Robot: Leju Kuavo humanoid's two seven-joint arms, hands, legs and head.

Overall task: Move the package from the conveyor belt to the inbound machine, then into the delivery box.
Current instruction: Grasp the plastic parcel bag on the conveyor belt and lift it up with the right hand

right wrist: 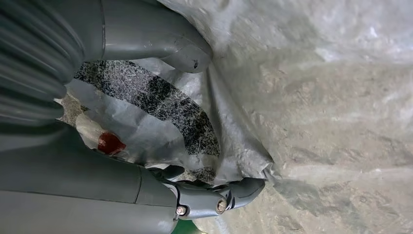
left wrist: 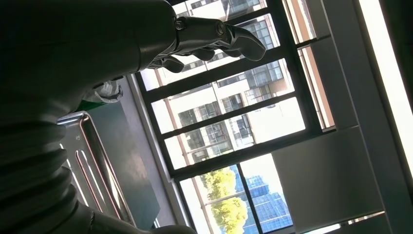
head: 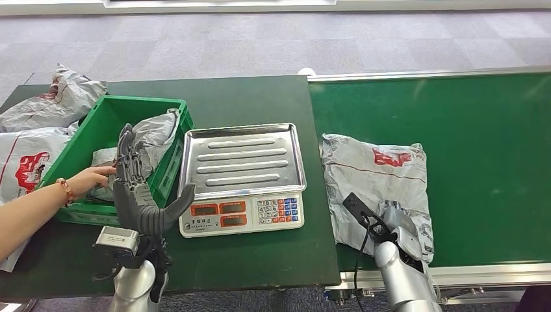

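Head view: the package (head: 377, 172) lay on the belt (head: 481, 130), just right of the scale (head: 242, 170), with the right hand (head: 397, 221) on its near edge. Left hand (head: 136, 188) was raised by the crate (head: 97, 130), fingers spread, holding nothing, near a person's hand (head: 91, 179).

Left wrist view: left hand's fingers (left wrist: 219, 36) apart.

Right wrist view: thumb (right wrist: 165, 46) and fingers (right wrist: 219, 197) were bunching the plastic, so it looked gripped. I'd get a deep pinch before lifting, since the bag looks slippery.

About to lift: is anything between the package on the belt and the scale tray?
Nothing visible blocks it. The right hand is already on the package, and the scale tray beside the belt is bare. The left hand stands raised at the tray's far side, near the green crate.
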